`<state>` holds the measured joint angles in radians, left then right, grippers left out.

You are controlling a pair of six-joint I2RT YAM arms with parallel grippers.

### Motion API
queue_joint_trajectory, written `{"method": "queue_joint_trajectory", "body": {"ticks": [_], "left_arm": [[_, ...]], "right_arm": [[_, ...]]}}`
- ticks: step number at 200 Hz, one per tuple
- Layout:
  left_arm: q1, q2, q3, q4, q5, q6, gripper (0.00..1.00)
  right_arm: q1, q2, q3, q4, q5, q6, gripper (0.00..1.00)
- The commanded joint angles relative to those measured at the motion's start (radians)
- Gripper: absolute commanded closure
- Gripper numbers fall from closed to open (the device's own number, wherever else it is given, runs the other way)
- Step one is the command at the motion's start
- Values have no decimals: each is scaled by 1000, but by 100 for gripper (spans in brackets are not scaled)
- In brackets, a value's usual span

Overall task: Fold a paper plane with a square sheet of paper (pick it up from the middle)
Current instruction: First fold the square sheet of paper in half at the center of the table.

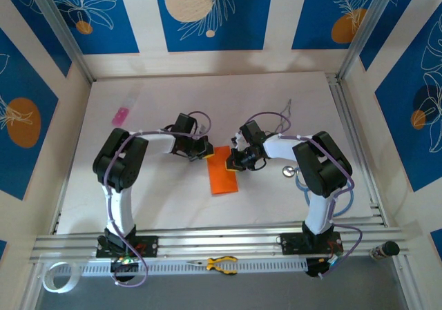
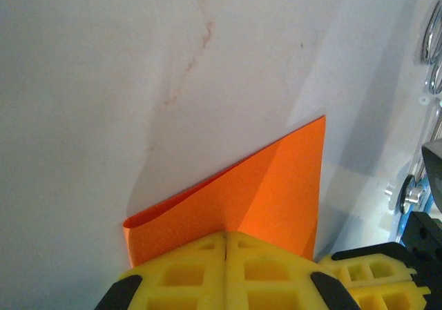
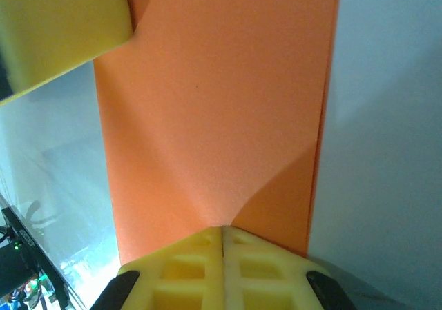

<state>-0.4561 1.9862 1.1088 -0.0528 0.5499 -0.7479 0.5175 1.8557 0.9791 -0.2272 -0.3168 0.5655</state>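
My left gripper (image 2: 226, 239) is pinched shut on the folded orange paper (image 1: 223, 173). My right gripper (image 3: 222, 233) pinches it too. The paper lies in the middle of the table (image 1: 159, 199), between both grippers.

A small pink object (image 1: 121, 115) lay far back on the left of the white worktop (image 1: 276, 92). Yellow-handled pliers (image 1: 221, 264) sat along the near edge, a tape roll (image 1: 47, 279) at the near-left corner, and blue patterned panels (image 1: 242, 20) stood behind.
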Motion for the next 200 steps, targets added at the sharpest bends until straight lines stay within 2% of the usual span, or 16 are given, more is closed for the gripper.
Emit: {"method": "queue_joint_trajectory", "body": {"ticks": [1, 151, 170, 200], "left_arm": [[65, 49, 20, -68, -151, -19, 99], [95, 49, 109, -145, -241, -1, 97], [94, 59, 144, -158, -227, -5, 97], [96, 25, 206, -255, -264, 37, 97]], "right_arm": [[-1, 40, -48, -123, 49, -19, 100], [-3, 33, -54, -119, 50, -36, 100], [-18, 56, -52, -119, 35, -43, 100], [-26, 58, -39, -124, 16, -49, 100]]}}
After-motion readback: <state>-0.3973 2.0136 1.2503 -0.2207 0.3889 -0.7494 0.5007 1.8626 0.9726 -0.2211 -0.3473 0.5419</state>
